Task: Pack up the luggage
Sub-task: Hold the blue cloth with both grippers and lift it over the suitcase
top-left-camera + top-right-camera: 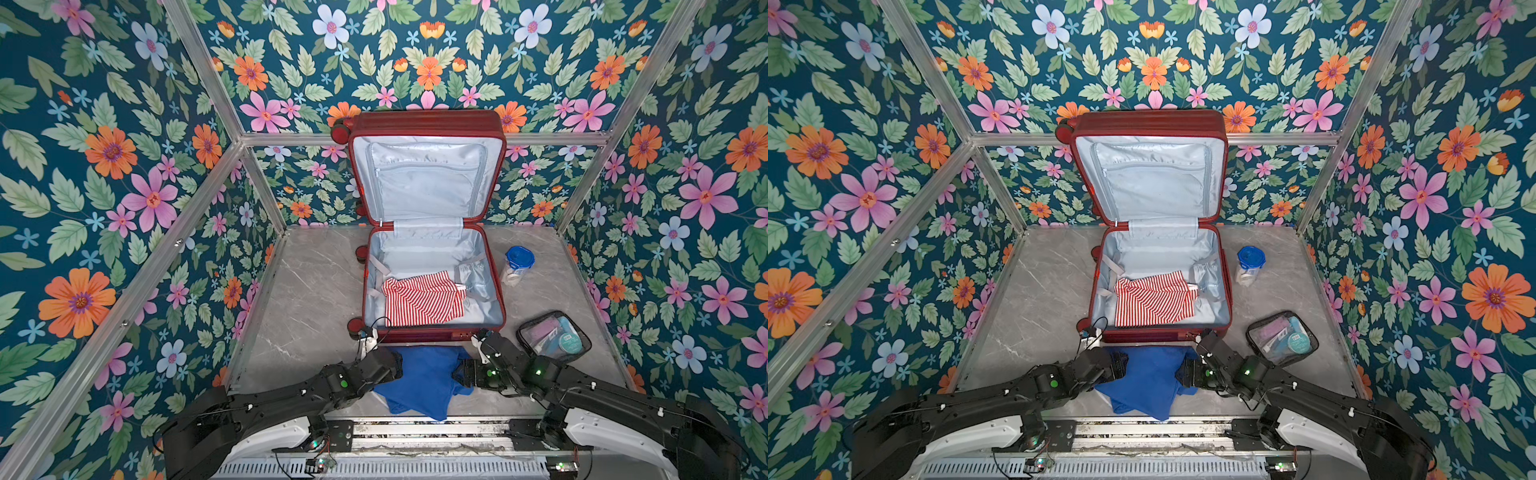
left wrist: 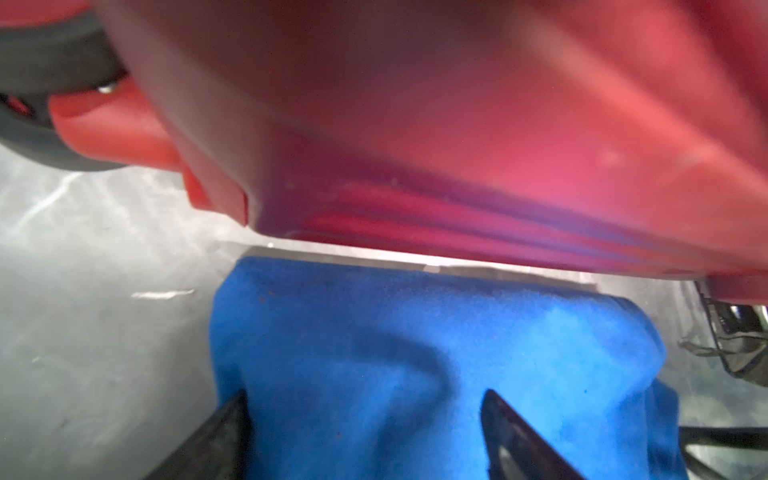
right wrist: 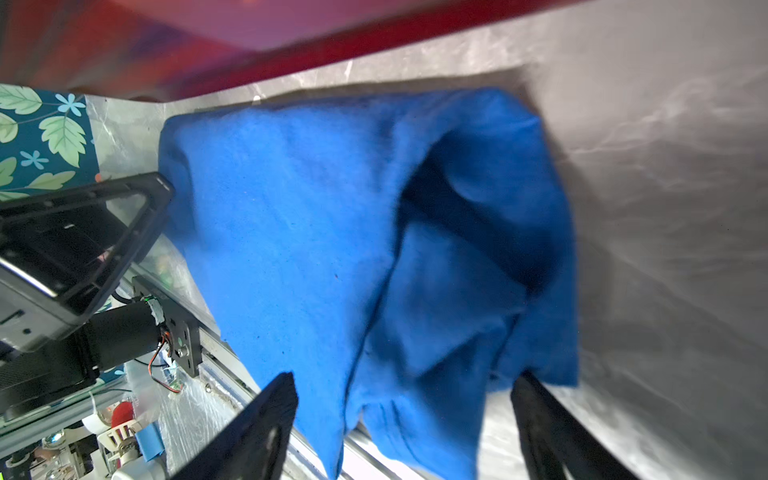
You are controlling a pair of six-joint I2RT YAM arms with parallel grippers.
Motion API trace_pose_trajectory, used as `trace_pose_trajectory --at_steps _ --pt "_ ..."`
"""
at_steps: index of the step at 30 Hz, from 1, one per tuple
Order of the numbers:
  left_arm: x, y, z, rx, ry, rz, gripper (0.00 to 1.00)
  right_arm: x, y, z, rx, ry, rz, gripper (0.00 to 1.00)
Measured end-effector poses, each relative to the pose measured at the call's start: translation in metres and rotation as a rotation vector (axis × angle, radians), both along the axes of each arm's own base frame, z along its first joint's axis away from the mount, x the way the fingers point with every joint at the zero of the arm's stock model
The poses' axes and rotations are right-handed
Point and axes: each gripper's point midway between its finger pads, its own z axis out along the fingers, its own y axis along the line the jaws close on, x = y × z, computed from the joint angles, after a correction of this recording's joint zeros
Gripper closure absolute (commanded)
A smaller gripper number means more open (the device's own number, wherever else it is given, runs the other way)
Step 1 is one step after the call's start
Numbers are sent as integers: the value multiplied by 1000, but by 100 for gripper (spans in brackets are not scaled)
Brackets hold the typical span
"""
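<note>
The luggage (image 1: 432, 334) (image 1: 1158, 333) lies open in both top views, its lid upright against the back wall, its pale lining showing. A red-and-white striped garment (image 1: 422, 299) lies inside it. Just in front of it a blue garment (image 1: 428, 382) (image 1: 1150, 382) sags over the table's front edge. My left gripper (image 2: 365, 392) is at the garment's left side and my right gripper (image 3: 405, 374) at its right. Both stand open, with blue cloth (image 2: 415, 332) (image 3: 311, 208) between their fingers. The luggage's red shell (image 2: 415, 124) is close ahead of the left gripper.
A clear jar with a blue lid (image 1: 517, 266) stands right of the luggage. A see-through zip pouch of toiletries (image 1: 552, 336) lies at the front right, beside my right arm. The grey marble table (image 1: 307, 291) is walled in by floral panels, with a metal rail (image 1: 415, 432) along its front.
</note>
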Motion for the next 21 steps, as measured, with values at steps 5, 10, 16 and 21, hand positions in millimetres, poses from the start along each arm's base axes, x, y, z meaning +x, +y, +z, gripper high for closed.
trace_pose_trajectory --at_steps 5,10,16,21 --pt "-18 -14 -6 -19 50 -81 26 -1 2 -7 0 6 -13 26" --pt "-42 -27 -7 -45 76 -141 28 -4 3 -9 7 5 -21 41" --pt "-62 -44 -10 -80 102 -167 43 -9 6 -12 1 2 -17 67" --pt "-68 -53 -13 -87 126 -165 80 -11 7 -10 4 -9 -20 83"
